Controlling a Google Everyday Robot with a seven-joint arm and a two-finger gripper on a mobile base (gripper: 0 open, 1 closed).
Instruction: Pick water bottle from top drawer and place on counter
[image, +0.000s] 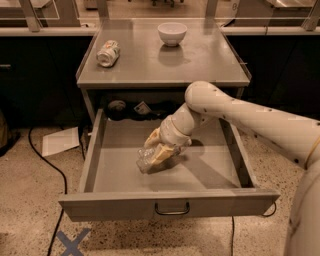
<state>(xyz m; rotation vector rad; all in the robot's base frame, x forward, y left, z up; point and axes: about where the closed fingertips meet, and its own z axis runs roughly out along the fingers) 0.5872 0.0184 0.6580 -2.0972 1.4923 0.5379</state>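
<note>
Open top drawer (170, 201): gripper (153, 151) inside, fingers (163, 154) clamped on water bottle (143, 163).
Bottle lay tilted on drawer floor, left of centre, forward of the worktop (200, 65) front edge. Crushed can (108, 52) sat near worktop's left edge; white bowl (172, 33) near back edge, centre.

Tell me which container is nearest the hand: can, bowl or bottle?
The bottle, in the open drawer right at the hand; the can and bowl sit on the counter.
</note>
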